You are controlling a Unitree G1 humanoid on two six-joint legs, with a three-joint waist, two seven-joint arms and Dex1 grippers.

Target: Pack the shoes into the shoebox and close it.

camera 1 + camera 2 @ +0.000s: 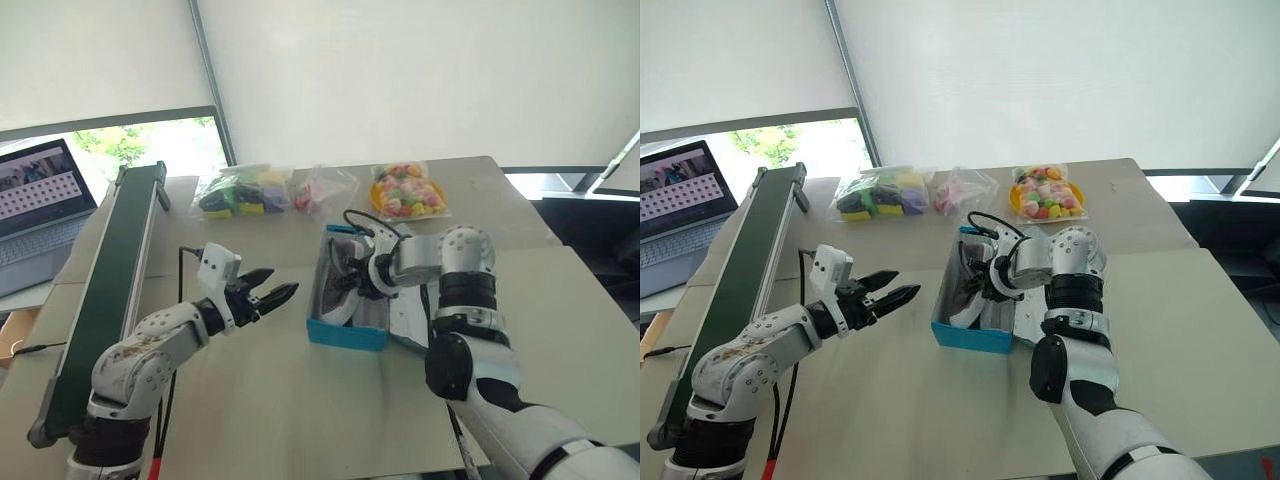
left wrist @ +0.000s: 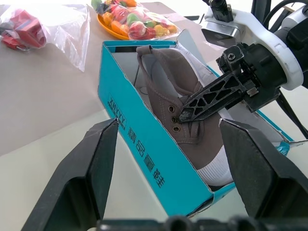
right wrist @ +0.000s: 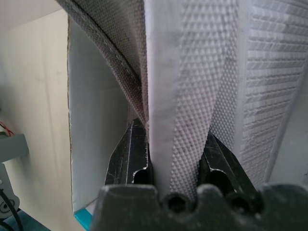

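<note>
Evidently the right gripper [image 2: 185,114] is clamped on the sole edge of a shoe [image 2: 178,103] and reaches down into the open shoebox [image 1: 347,332] on the table [image 1: 560,330] — holding it by the rim probably lets the shoe go in on its side, leaving room alongside. The left gripper [image 1: 268,297] hangs just beside the box's labelled wall with its fingers spread and nothing between them — likely waiting to steady the box or swing the lid over once the shoe is let go.
</note>
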